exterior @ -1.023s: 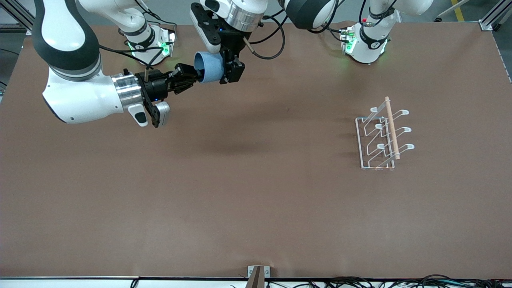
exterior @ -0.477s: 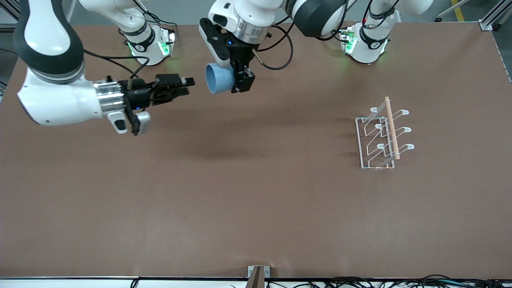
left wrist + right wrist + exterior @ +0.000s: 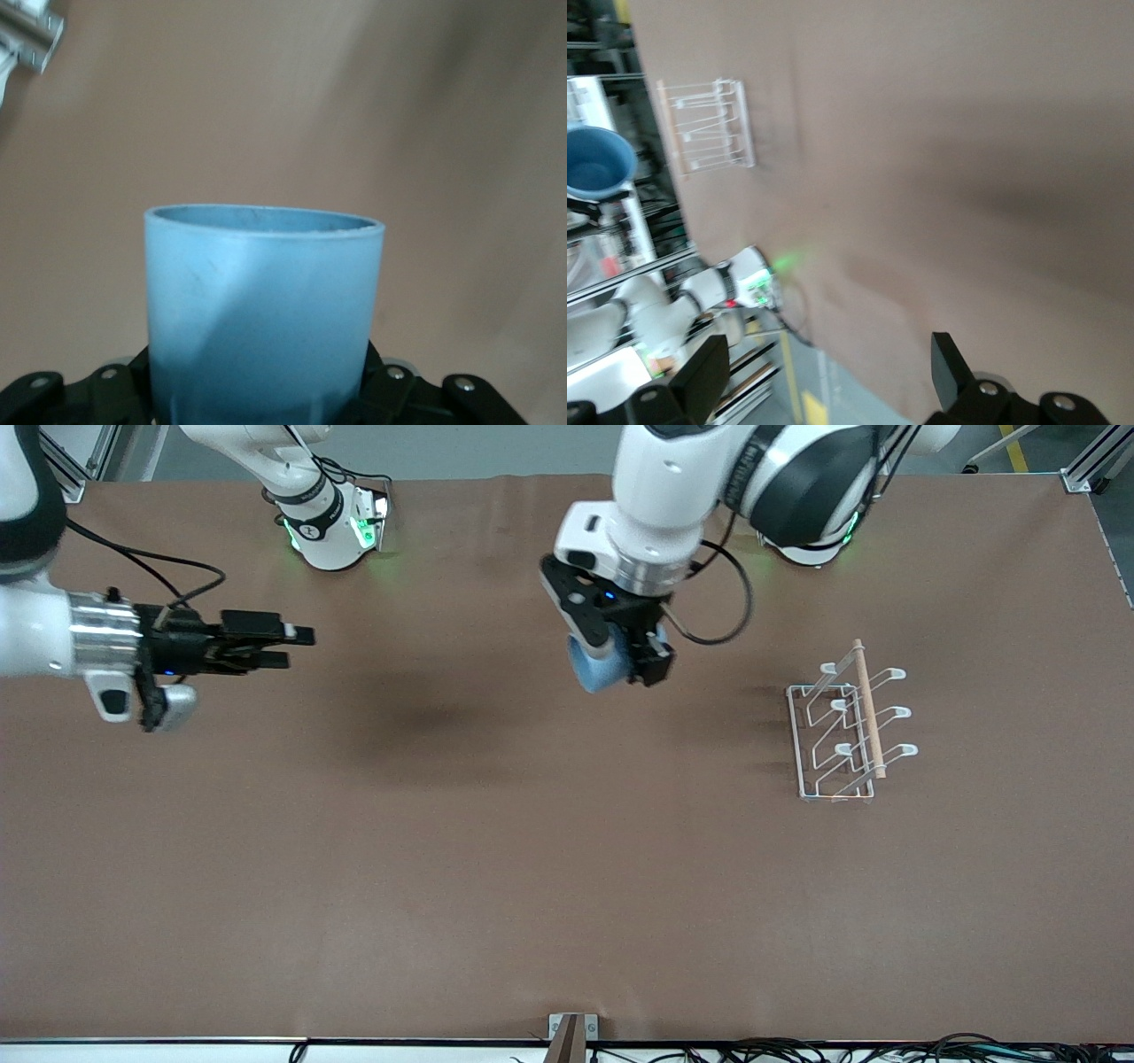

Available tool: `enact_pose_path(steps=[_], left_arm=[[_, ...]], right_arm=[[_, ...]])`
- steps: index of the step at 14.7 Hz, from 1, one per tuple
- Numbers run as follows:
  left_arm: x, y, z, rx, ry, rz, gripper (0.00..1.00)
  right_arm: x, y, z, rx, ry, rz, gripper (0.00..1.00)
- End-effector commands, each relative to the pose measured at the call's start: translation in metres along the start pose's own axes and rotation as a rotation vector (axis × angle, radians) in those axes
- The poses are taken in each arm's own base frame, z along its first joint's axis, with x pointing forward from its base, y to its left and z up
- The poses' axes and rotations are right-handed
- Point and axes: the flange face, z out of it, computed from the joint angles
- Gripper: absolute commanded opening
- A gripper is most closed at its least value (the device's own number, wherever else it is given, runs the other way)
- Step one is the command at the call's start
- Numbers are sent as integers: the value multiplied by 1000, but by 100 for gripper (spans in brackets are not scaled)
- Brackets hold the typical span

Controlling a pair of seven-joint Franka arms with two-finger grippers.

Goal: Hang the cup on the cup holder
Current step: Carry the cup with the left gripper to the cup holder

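Nearest the front camera, a small metal bracket (image 3: 573, 1035) sits at the table (image 3: 443, 886) edge, its brown matte surface bare and smooth. Farther back, toward the left arm's end, stands the cup holder (image 3: 846, 726): a white wire rack with a rectangular base, upturned looped prongs and a pale wooden rod along its top, nothing around it. The left gripper (image 3: 620, 662) hangs over the table's middle, clamped tight on the cup (image 3: 592, 669), a plain light-blue matte tumbler, well apart from the rack. The right gripper (image 3: 292, 645) hovers over the right arm's end, fingers (image 3: 948, 363) spread wide and holding nothing.
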Motion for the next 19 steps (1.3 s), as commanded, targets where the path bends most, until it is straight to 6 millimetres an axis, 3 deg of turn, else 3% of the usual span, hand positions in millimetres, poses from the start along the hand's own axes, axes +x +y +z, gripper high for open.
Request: enact_pose_path(steps=[1,3,5,9,13,17,19], left_arm=[[-37,-36,-11,45,-122,44,49],[-64,-59,-5,86,-281,86,49],[-89,-81,7,109,-438,117,49],[-120,-96,50,207,-743,187,47],[-137,-121,80,223,-877,258,47],[-157,-133,104,262,-1019,320,47],[-158,-135,114,248,-1054,370,47]], right_arm=[[-9,-14,-45,-135,74,-24,100],[-15,-20,-83,-213,143,6,100],[-22,-28,-107,-290,189,50,100],[-33,-37,-143,-504,247,51,100],[-35,-32,-163,-618,303,66,100],[-33,-28,-163,-639,301,66,100],[-33,-31,-163,-651,303,56,100]])
